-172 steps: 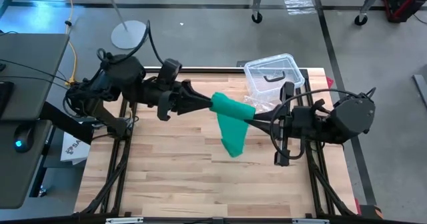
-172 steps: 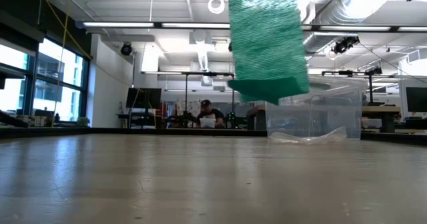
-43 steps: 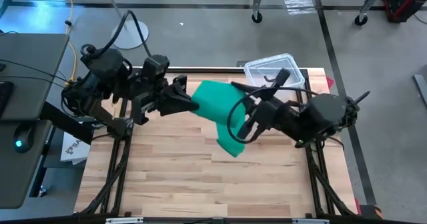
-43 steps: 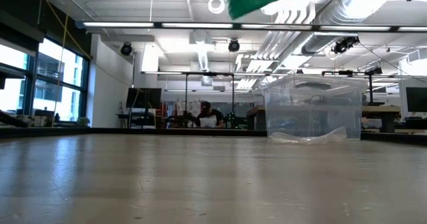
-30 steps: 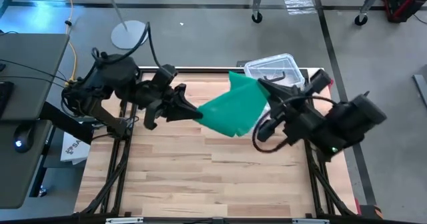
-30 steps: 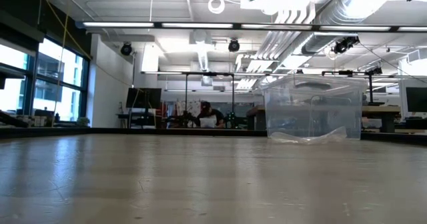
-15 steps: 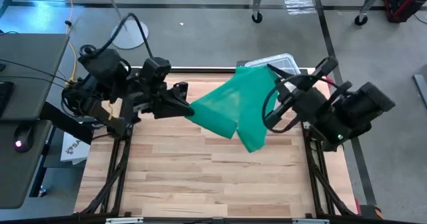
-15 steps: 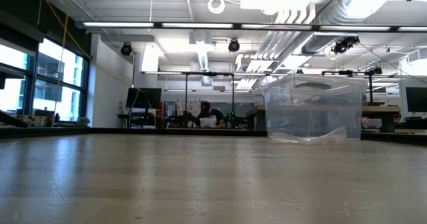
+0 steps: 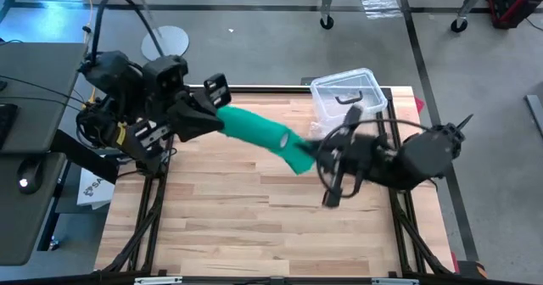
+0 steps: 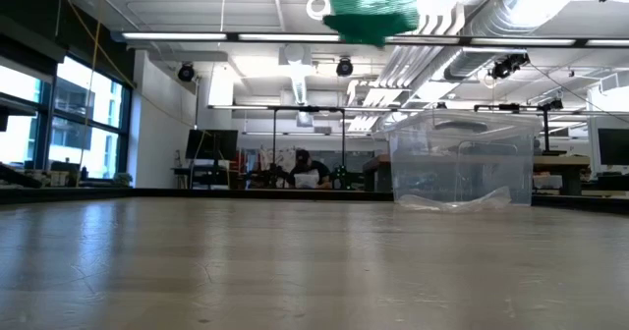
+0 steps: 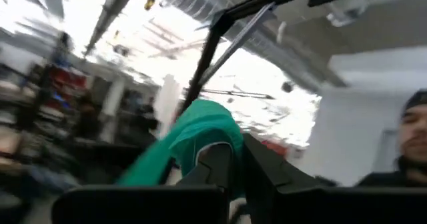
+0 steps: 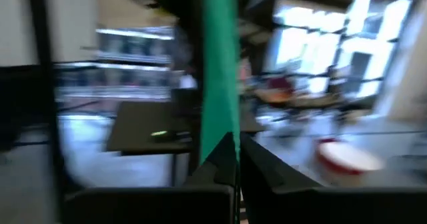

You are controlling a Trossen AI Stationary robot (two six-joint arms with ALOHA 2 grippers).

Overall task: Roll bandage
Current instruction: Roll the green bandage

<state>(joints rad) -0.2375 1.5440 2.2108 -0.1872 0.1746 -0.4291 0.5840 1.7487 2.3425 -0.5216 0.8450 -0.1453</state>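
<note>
Both arms raised – left tool (image 9: 222, 120), right tool (image 9: 307, 153) clamped

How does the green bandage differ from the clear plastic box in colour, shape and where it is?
The bandage is solid green; the box is clear. The bandage is a soft strip drawn out slanting; the box is stiff and rectangular. The bandage hangs in the air between the left gripper and the right gripper; the box stands on the table at its far right corner.

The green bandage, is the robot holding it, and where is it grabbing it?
Yes. The bandage hangs in the air, stretched between both arms. The left gripper pinches one end, and the right gripper pinches the other end.
</note>
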